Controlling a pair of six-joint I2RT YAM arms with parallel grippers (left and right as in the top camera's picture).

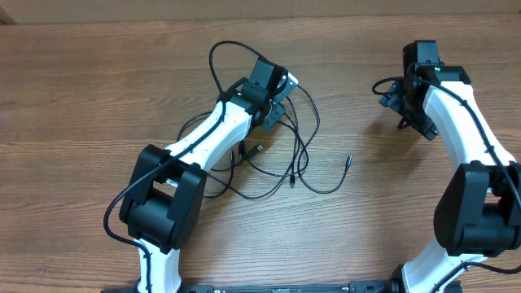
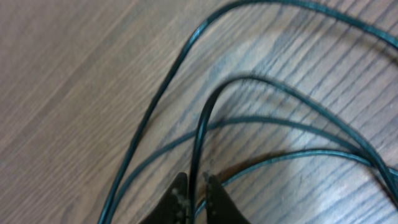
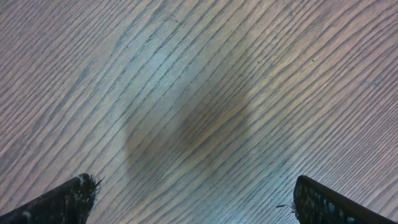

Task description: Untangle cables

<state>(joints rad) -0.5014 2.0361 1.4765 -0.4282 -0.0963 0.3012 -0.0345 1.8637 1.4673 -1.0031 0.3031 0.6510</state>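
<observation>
My left claw (image 2: pixel 196 191) pinches a strand of thin black looping cables (image 2: pixel 199 134) — my right claw (image 3: pixel 193 198) gapes wide above the wooden worktop (image 3: pixel 186 93).

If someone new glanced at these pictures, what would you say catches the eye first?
First, the cables, a loose black tangle sprawled in the middle of the table. The left gripper sits right in that tangle, pinched on one strand. The right gripper hangs wide open over bare wood off to the right.
</observation>
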